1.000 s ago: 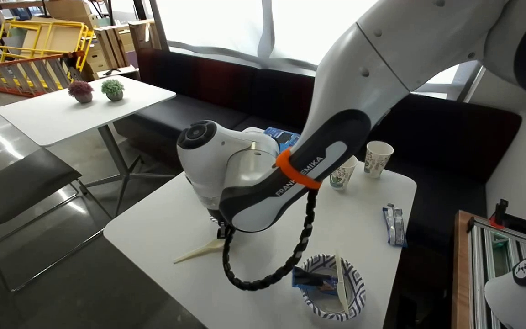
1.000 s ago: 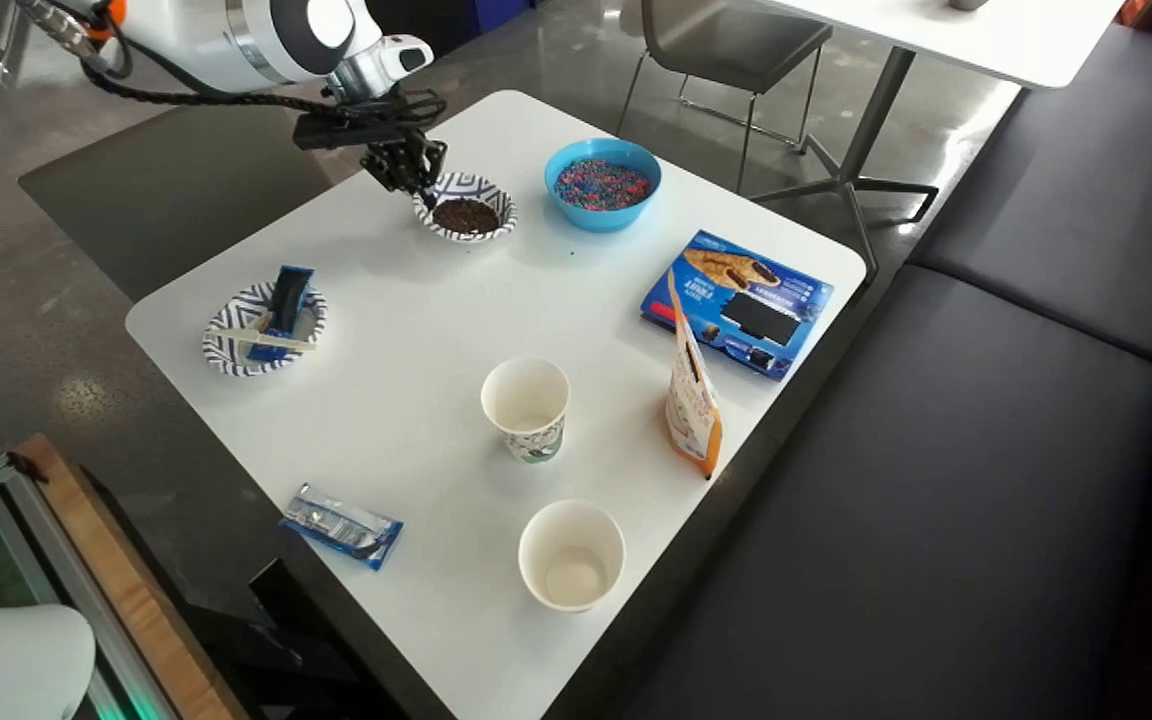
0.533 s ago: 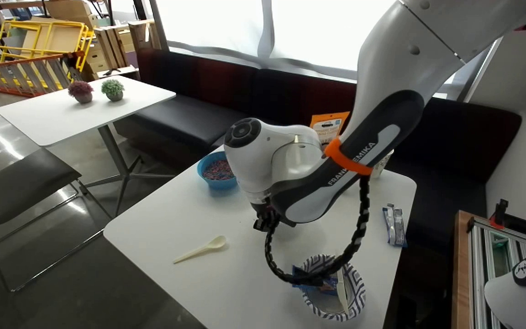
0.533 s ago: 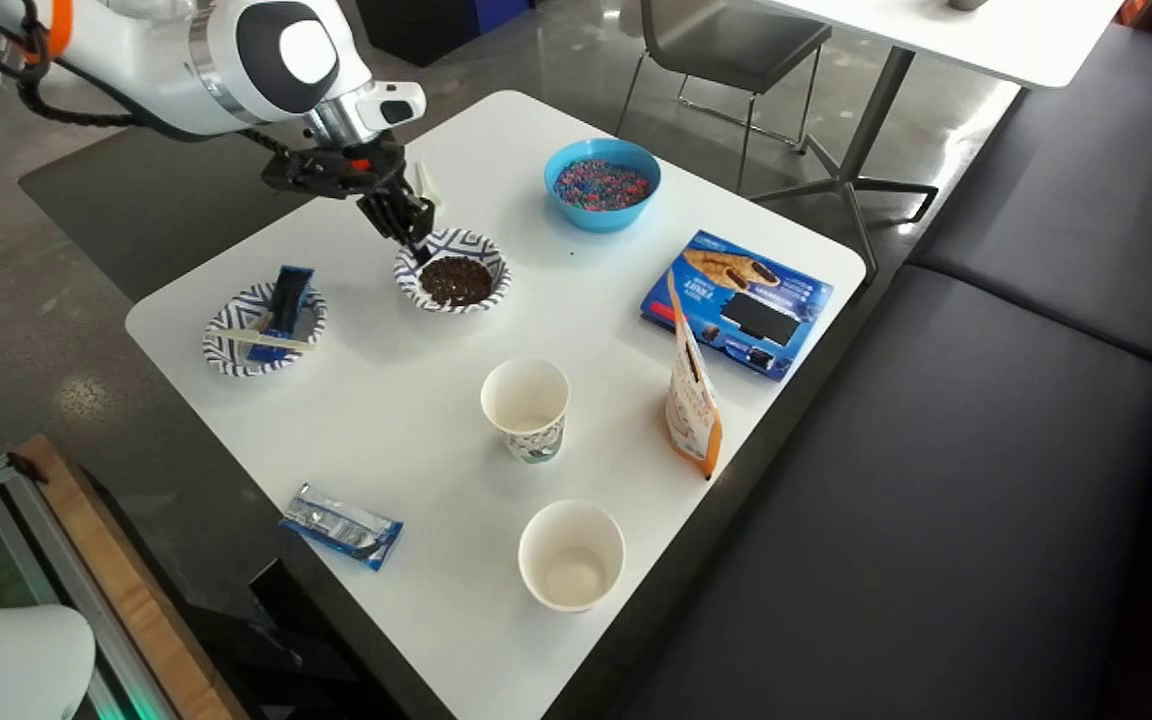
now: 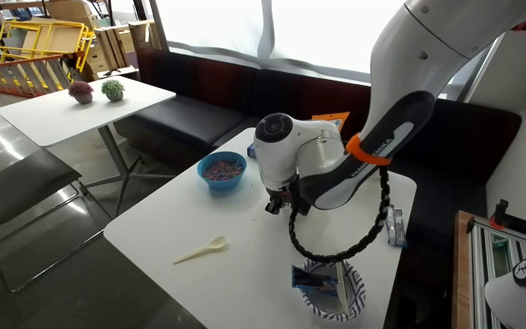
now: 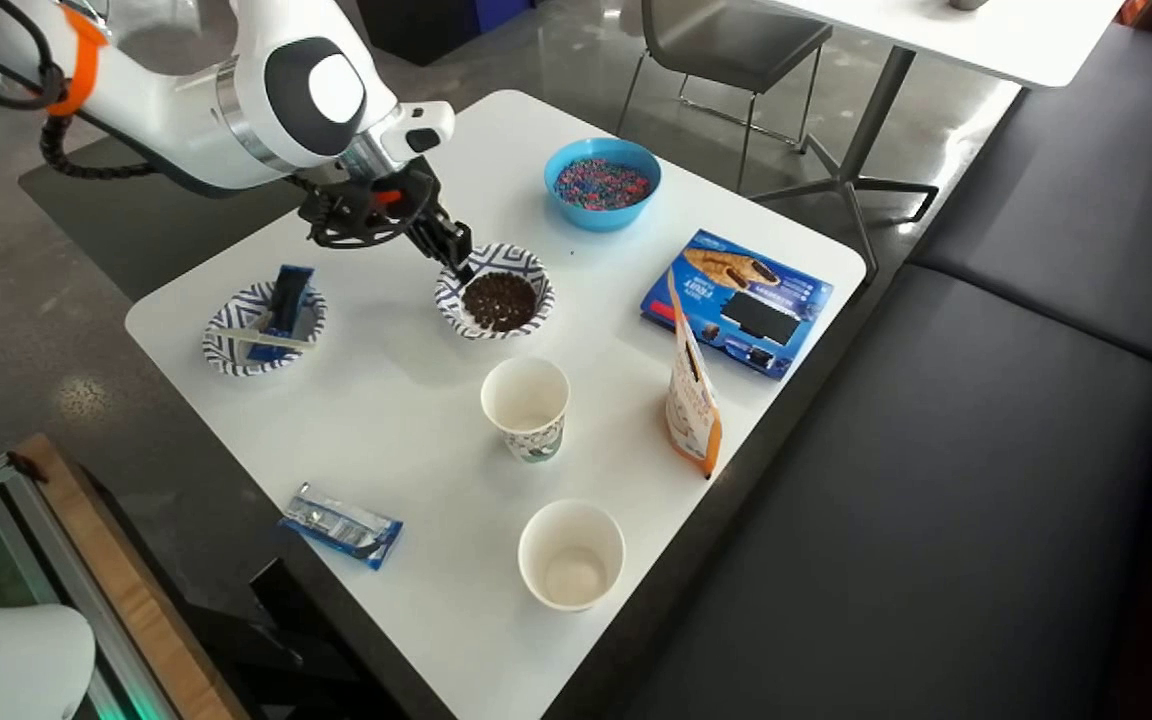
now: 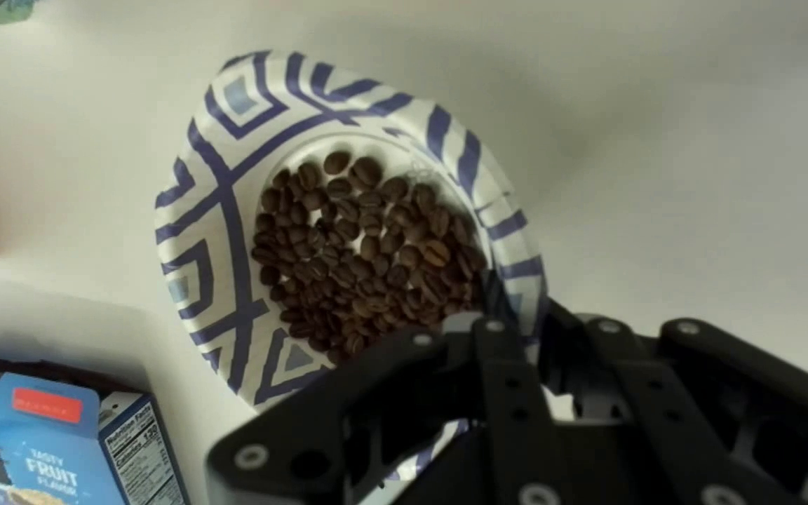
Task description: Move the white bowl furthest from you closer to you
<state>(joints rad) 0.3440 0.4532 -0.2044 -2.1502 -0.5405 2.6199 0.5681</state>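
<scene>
The white bowl (image 6: 511, 257) has a blue pattern and dark brown beans inside. It also fills the middle of the wrist view (image 7: 197, 217). My gripper (image 6: 461, 262) is shut on its rim, one finger inside over the beans and one outside, as the wrist view shows at the jaws (image 7: 527, 301). The bowl is near the table's middle, just behind a paper cup. I cannot tell whether its base touches the table. In an exterior view the arm hides the bowl, and only part of the gripper (image 5: 277, 205) shows.
A paper cup (image 6: 526, 400) stands close to the held bowl, another cup (image 6: 572, 560) beyond. A blue bowl (image 6: 591, 218), a blue box (image 6: 786, 300), an orange bag (image 6: 693, 420), a striped bowl (image 5: 356, 297) with a packet, a spoon (image 5: 206, 247) and packets (image 6: 341, 525) lie around.
The gripper and the held bowl have moved from near the table's far corner toward the middle and the cups. The spoon and blue bowl have come into sight from behind the arm.
</scene>
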